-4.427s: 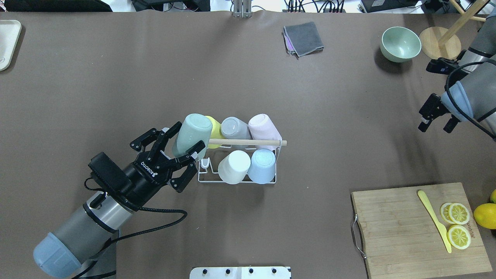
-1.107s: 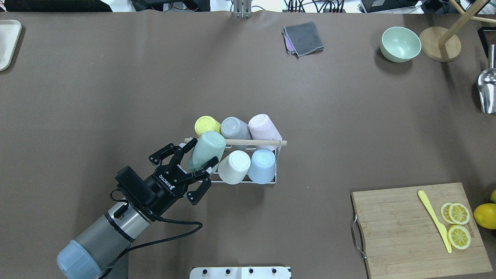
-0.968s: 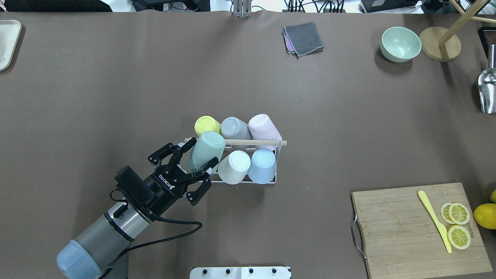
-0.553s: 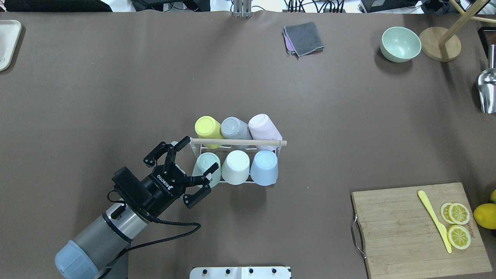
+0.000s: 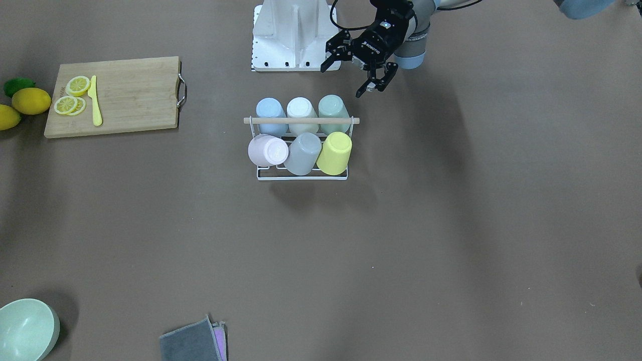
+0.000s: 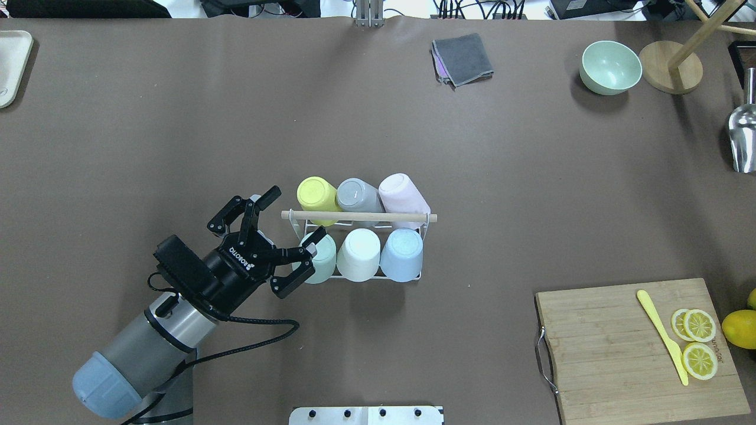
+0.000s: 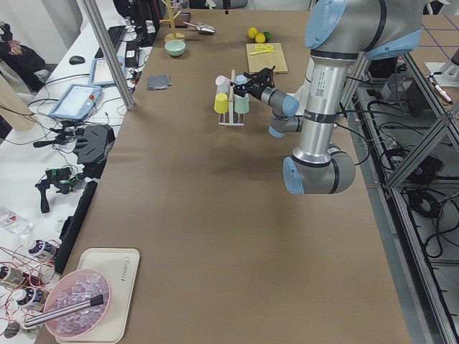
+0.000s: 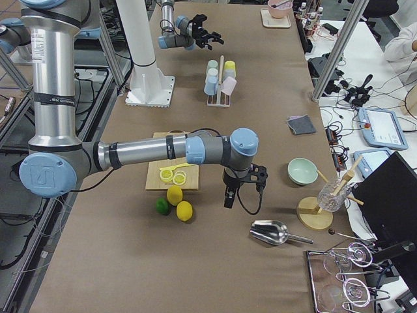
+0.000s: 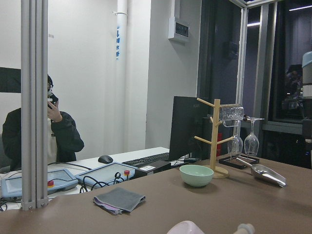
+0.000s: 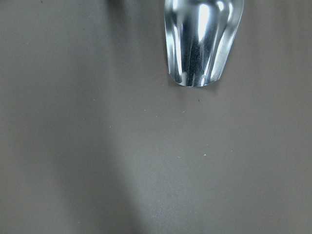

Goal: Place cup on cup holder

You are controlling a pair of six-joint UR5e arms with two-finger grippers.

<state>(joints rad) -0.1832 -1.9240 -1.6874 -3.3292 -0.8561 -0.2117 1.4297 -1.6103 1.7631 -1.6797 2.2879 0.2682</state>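
The cup holder (image 6: 360, 216) is a white wire rack with a wooden rod, mid-table, also in the front view (image 5: 301, 121). It carries several upside-down cups. The mint green cup (image 6: 321, 262) sits on its near-left prong, beside a white and a blue cup; it also shows in the front view (image 5: 333, 108). My left gripper (image 6: 295, 213) is open and empty, just left of the mint cup, one fingertip over its edge; the front view shows it raised and apart (image 5: 343, 80). My right gripper shows only in the exterior right view (image 8: 228, 197), pointing down near a metal scoop; it is open and empty.
A cutting board (image 6: 596, 354) with lemon slices and a yellow knife lies at the near right. A green bowl (image 6: 610, 66), a wooden stand (image 6: 670, 66), a metal scoop (image 6: 743, 139) and a grey cloth (image 6: 462, 58) lie along the far side.
My left gripper brought the mint cup from the rack's left end down onto the near-left prong, let it go and drew back left. My right arm has left the overhead view.
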